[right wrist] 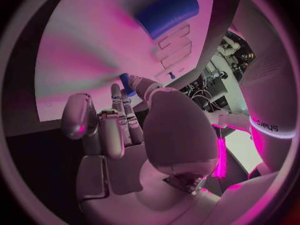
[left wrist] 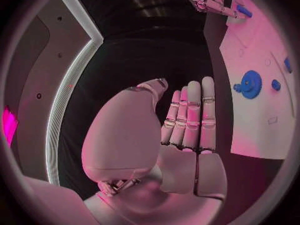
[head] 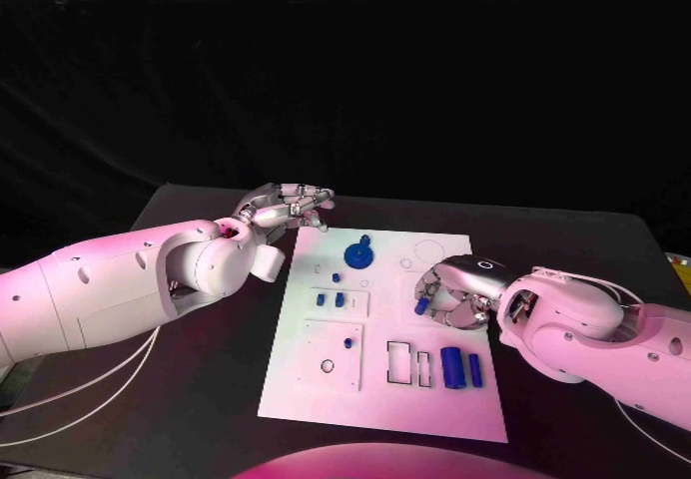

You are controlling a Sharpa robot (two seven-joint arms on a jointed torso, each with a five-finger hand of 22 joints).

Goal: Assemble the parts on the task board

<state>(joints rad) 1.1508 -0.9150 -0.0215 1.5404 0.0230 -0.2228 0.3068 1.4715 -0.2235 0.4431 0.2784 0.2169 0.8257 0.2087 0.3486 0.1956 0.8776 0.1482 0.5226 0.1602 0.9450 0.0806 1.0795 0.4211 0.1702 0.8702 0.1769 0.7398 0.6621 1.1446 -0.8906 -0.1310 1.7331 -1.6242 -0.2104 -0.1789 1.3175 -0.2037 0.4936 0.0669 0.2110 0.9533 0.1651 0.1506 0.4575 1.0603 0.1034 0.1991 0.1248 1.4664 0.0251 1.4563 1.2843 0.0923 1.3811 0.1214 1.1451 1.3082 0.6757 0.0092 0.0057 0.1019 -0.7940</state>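
Blue part (head: 422, 305) half-hidden in right hand (head: 458, 292)

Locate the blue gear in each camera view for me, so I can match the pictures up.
Head view: the blue gear lies flat on the far part of the white task board, between the two hands.
Left wrist view: the gear sits on the board beyond the left hand, which is clear of it.
Right wrist view: not in it.
Shared landmark: the white task board.

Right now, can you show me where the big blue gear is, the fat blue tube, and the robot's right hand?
Big blue gear (head: 360, 255), head view, on the gear's flat face.
Fat blue tube (head: 452, 367), head view, middle of its side.
Right hand (head: 450, 294), head view, middle of the hand; it holds a small blue part (head: 422, 306).
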